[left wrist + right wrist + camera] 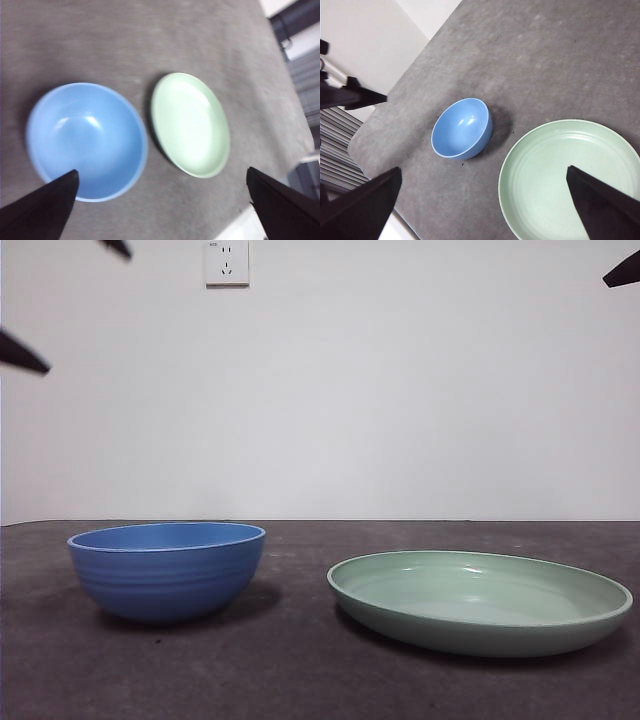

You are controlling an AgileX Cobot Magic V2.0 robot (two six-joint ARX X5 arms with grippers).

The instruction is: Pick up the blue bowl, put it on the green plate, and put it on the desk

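Bowl [167, 570]: medium blue, round, deep, faint horizontal ridges on the outside, thin paler rim. Upright and empty on the desk [300, 680], left side of the front view. Inside is smooth with soft highlights; from the left wrist camera the bowl [87, 140] looks slightly blurred. In the right wrist view the bowl [461, 128] casts a dark shadow on the desk beside it.

Plate [480, 600]: pale mint green, wide, shallow, raised rim, clearly wider than the bowl. Sits flat on the desk to the right of the bowl, near it but not touching; a strip of desk shows between them. Empty. The plate [570, 180] shows faint concentric rings inside in the right wrist view; the plate [190, 124] is also seen from the left wrist camera.

Desk is dark grey-brown, matte, mottled.

Left gripper [162, 200]: jaws spread wide, holding nothing, high above the desk to the left of the bowl. Right gripper [482, 200]: jaws also spread wide, empty, high above the plate side. In the front view only black tips show at the top corners.

White wall socket [227, 262] on the far wall, top left of centre. Tiny marking on it, unreadable. No other writing or labels legible.
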